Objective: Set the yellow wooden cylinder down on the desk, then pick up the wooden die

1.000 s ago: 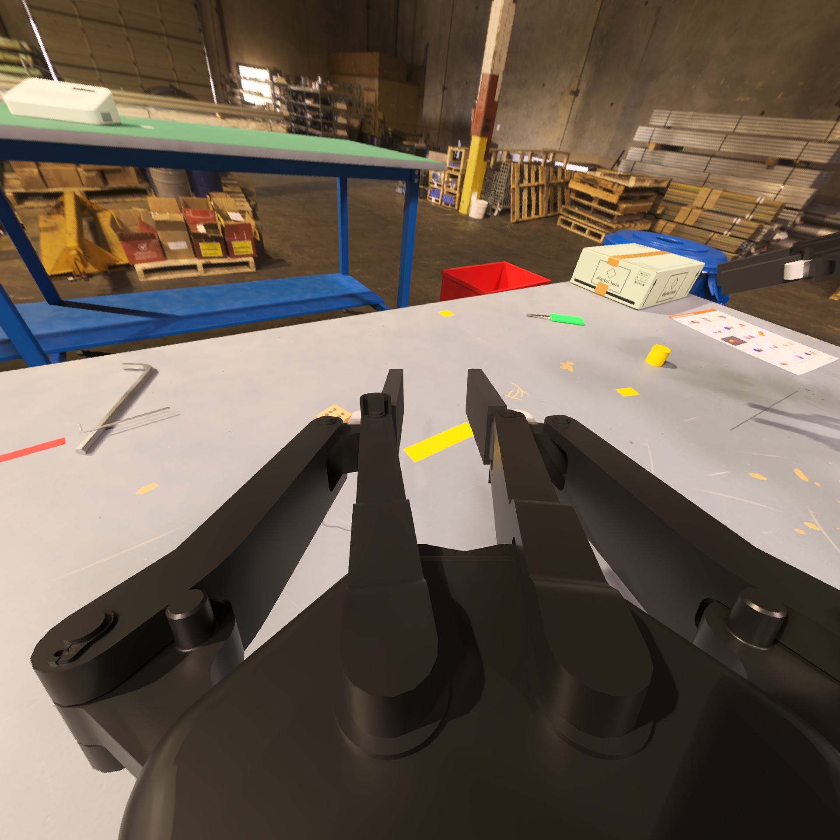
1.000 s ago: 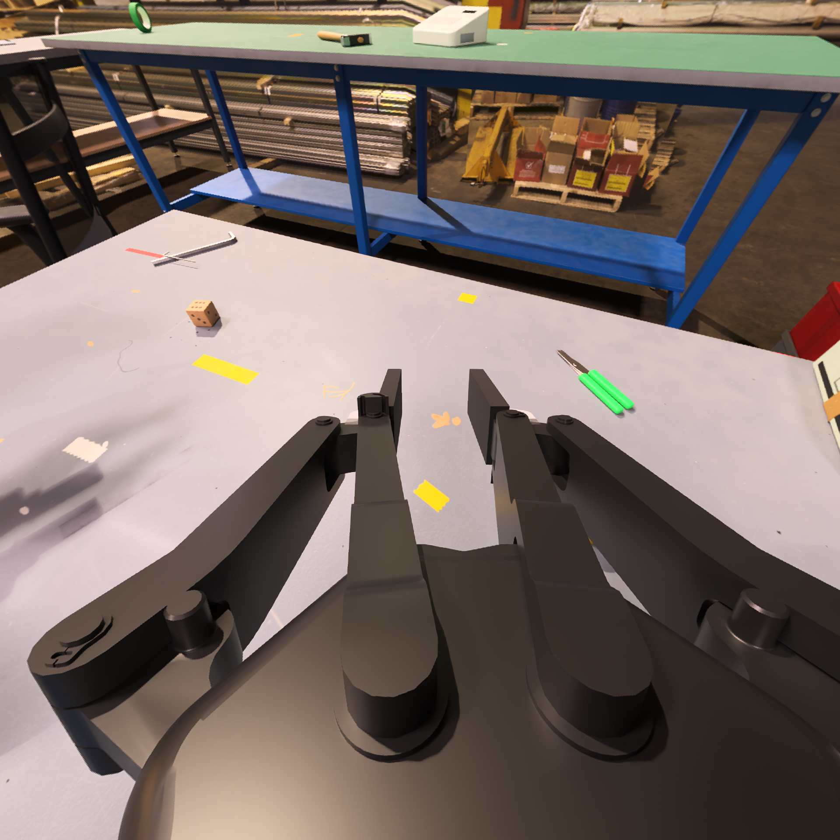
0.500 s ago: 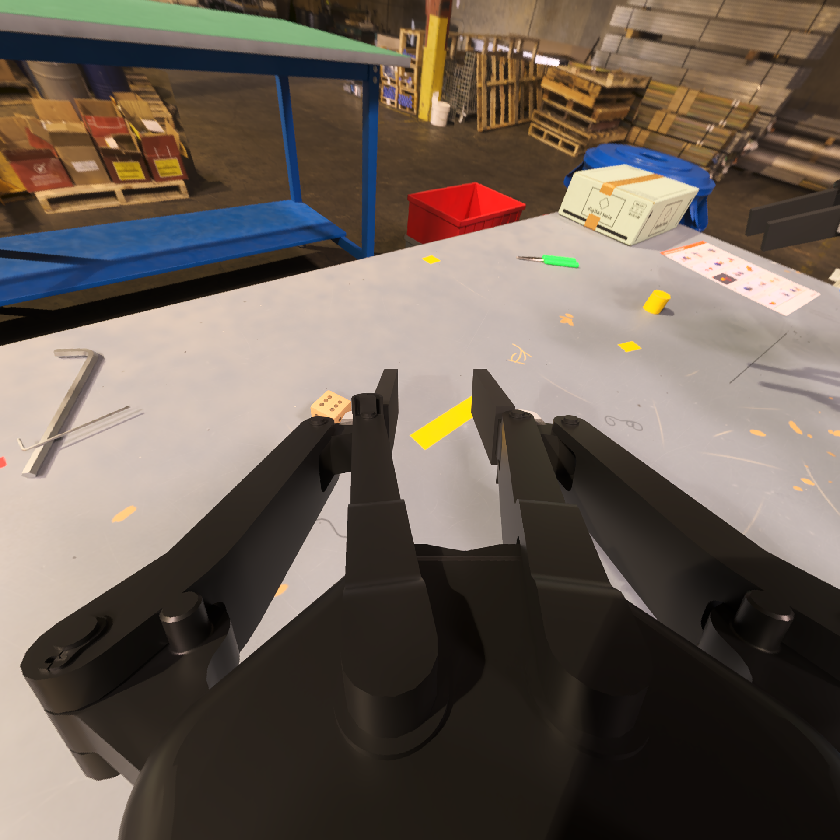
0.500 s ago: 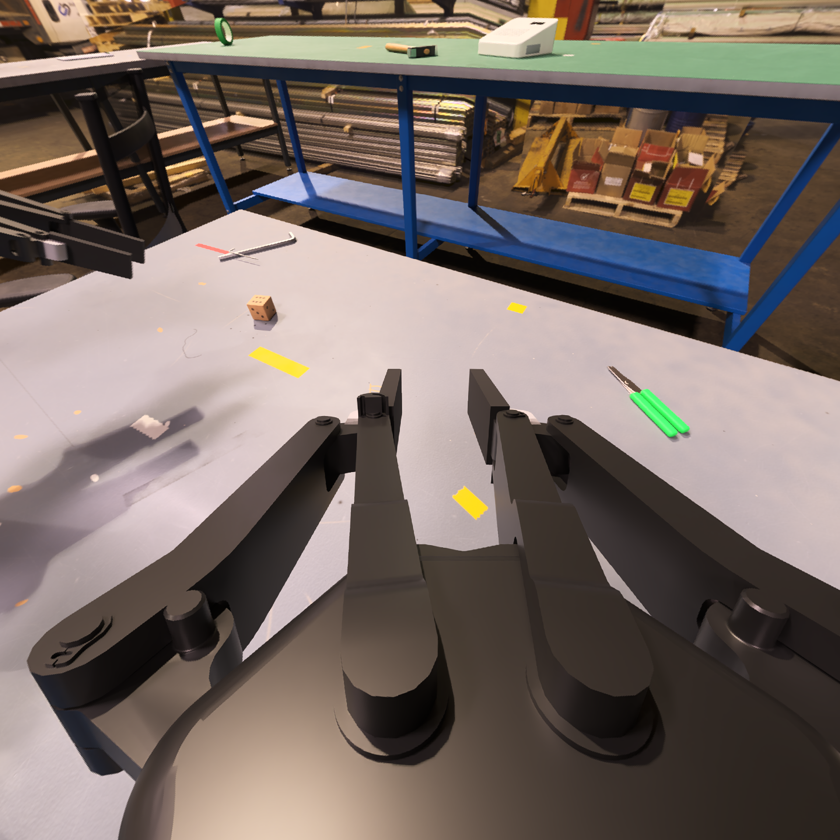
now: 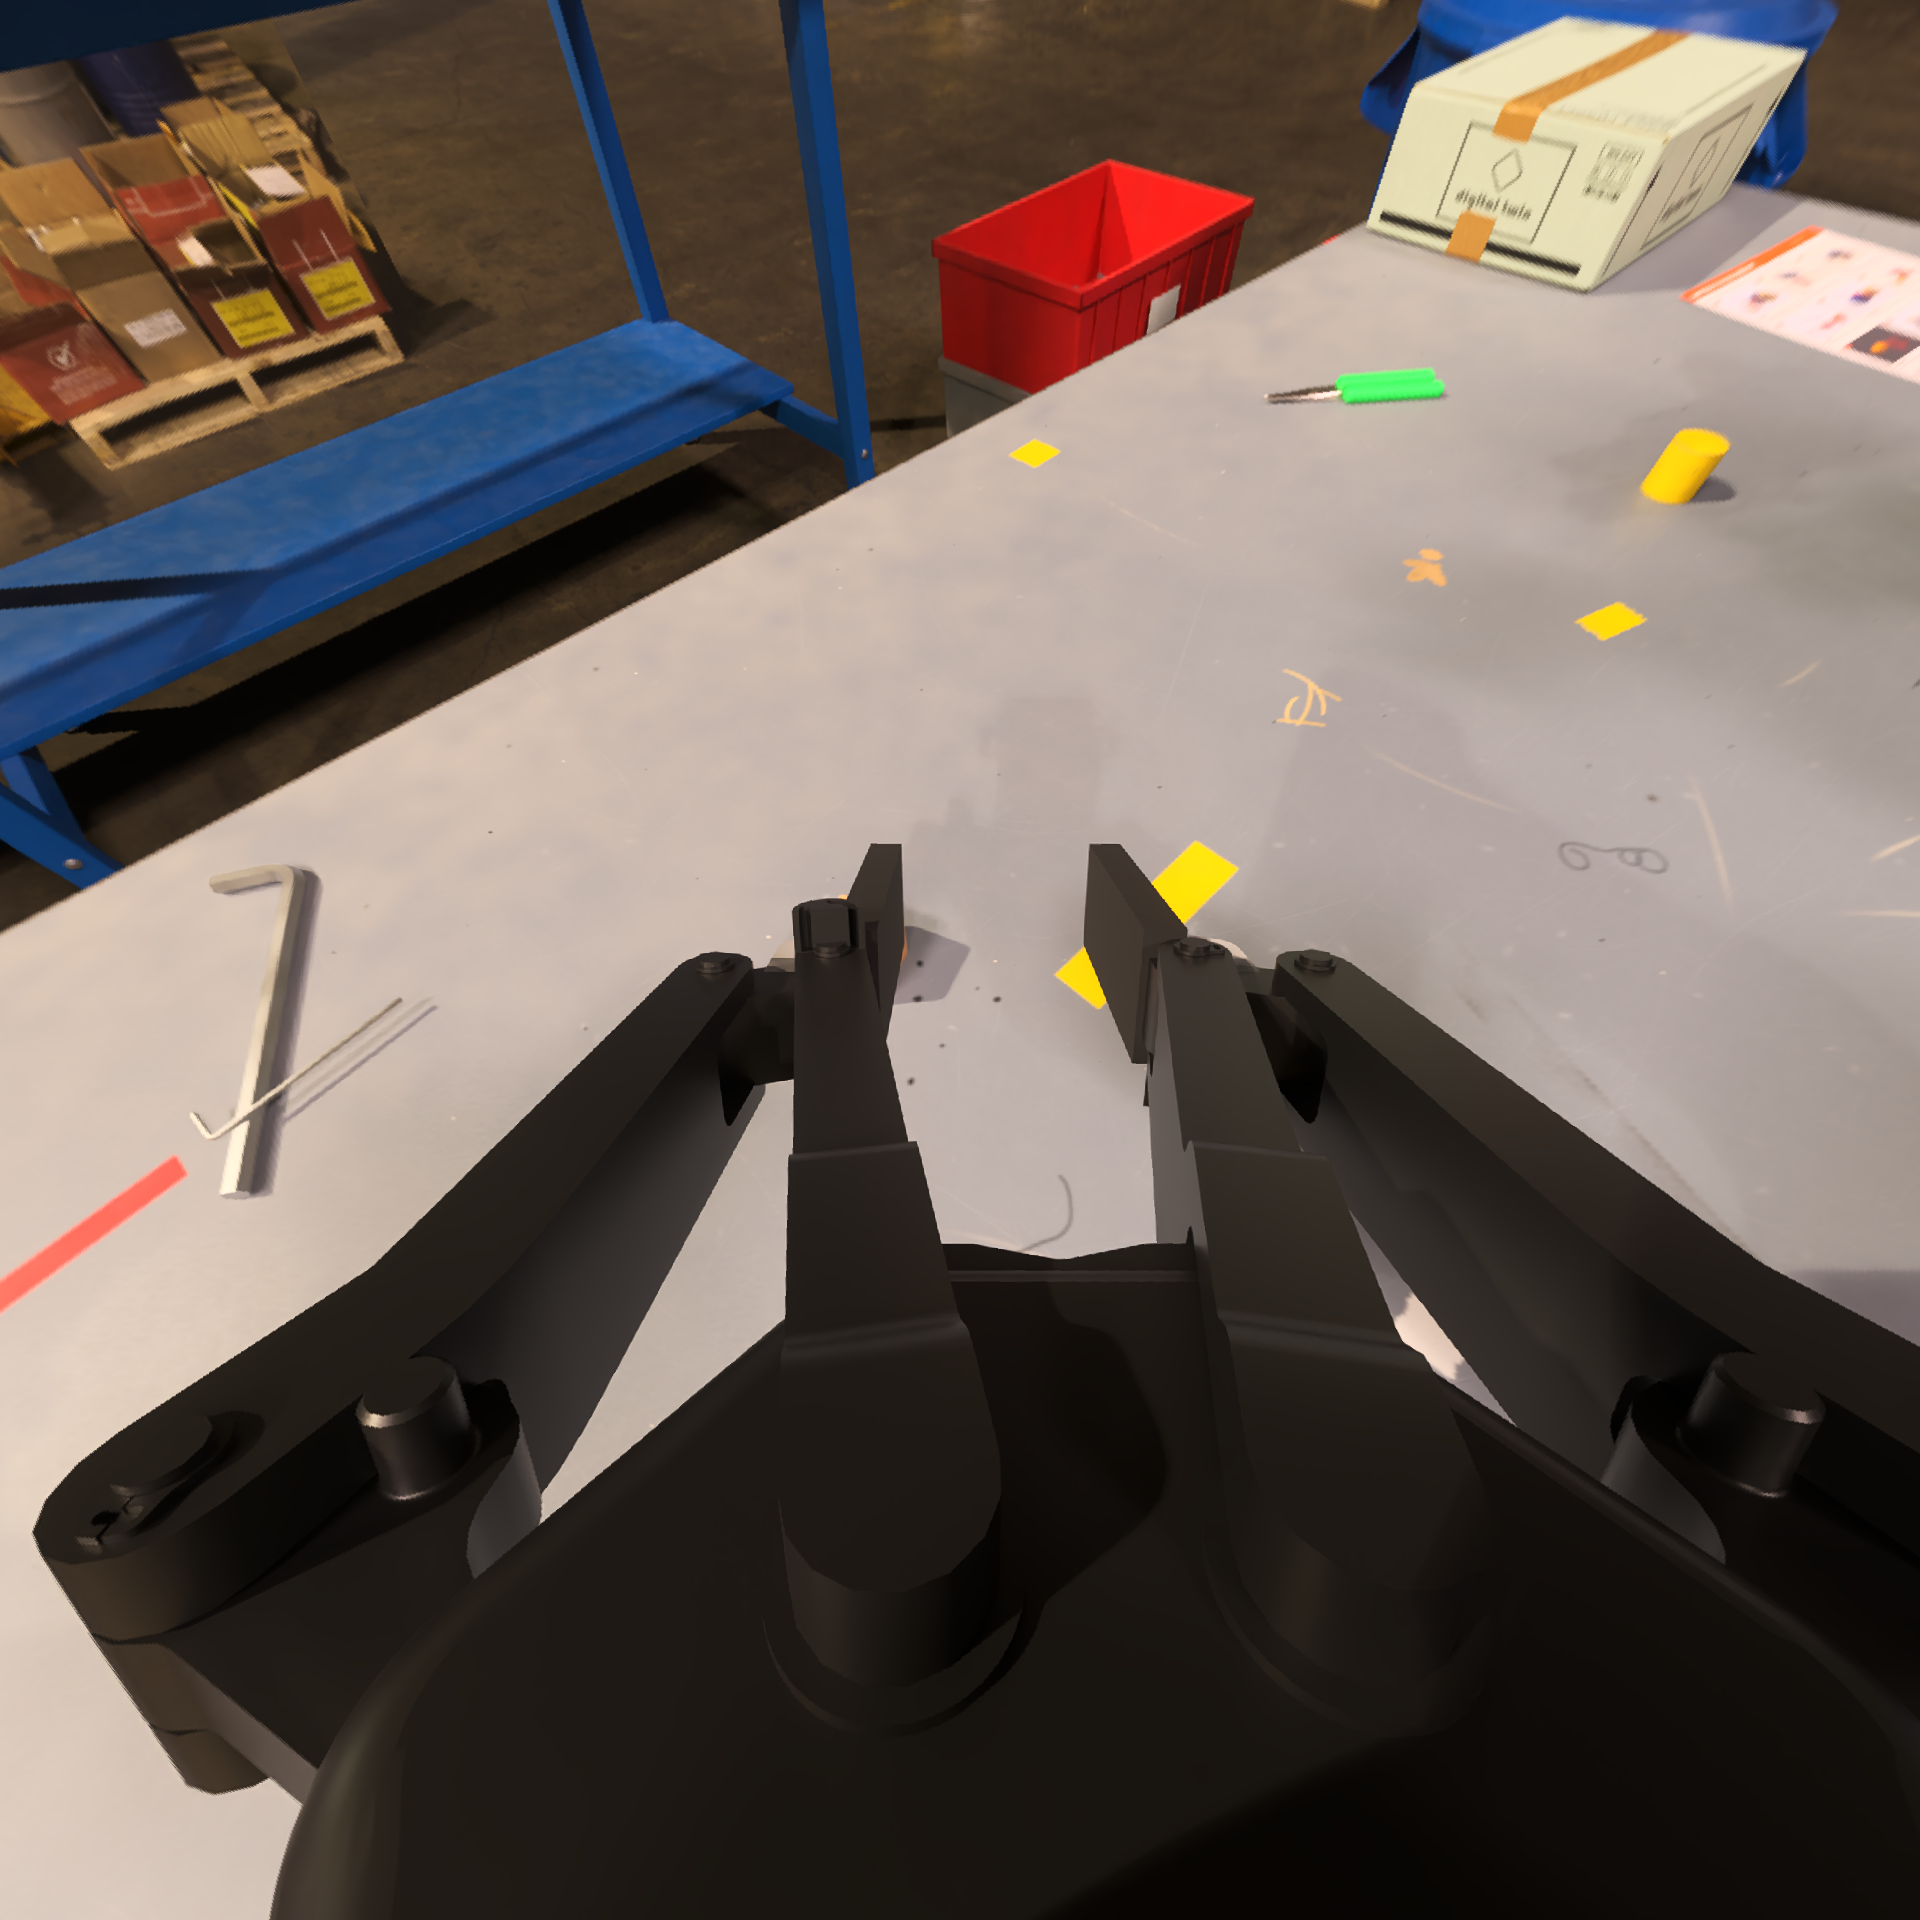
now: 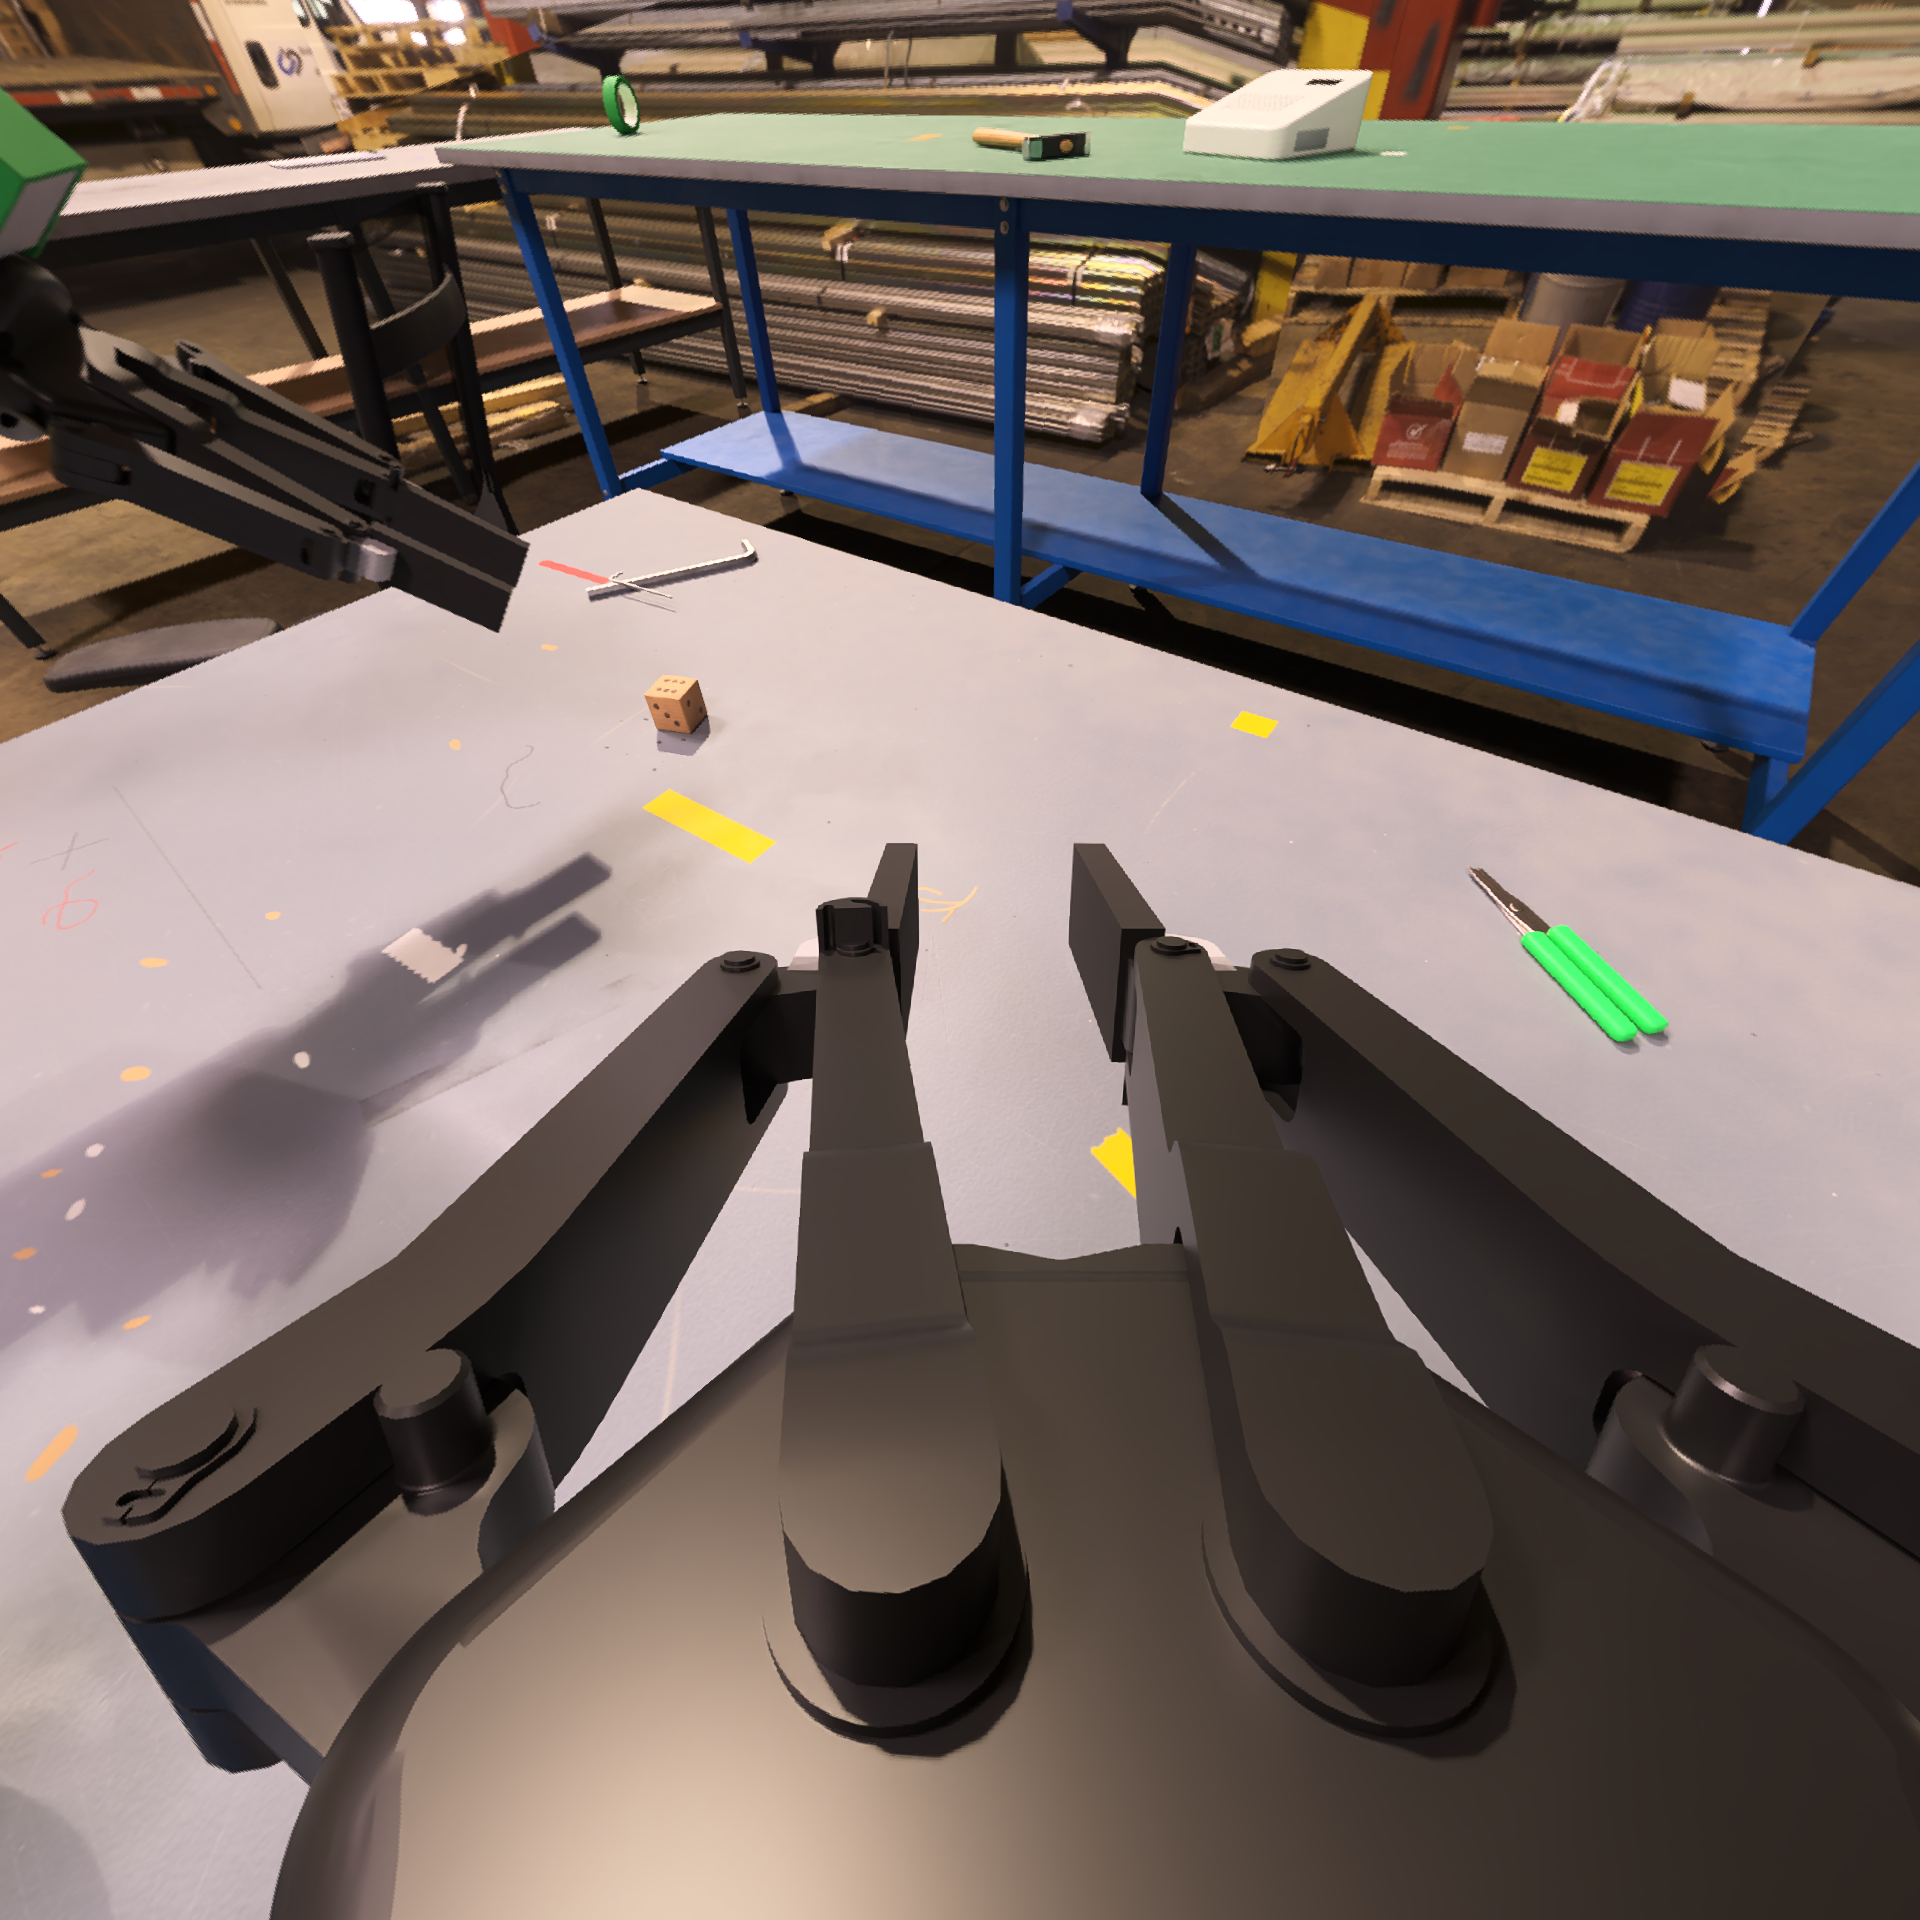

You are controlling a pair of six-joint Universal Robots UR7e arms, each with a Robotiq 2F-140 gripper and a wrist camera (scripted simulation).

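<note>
Above desk | left claw agape, empty | die seemingly untouched

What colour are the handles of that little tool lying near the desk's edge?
Bright green handles, with a grey metal tip; the right wrist view shows them best.

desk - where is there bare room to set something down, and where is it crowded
Bare: the wide desk stretch between the wooden die and the green-handled tool. Also bare between the hex key and the left gripper. Crowded: the corner by the yellow wooden cylinder, with the cardboard box and printed sheet.
</note>
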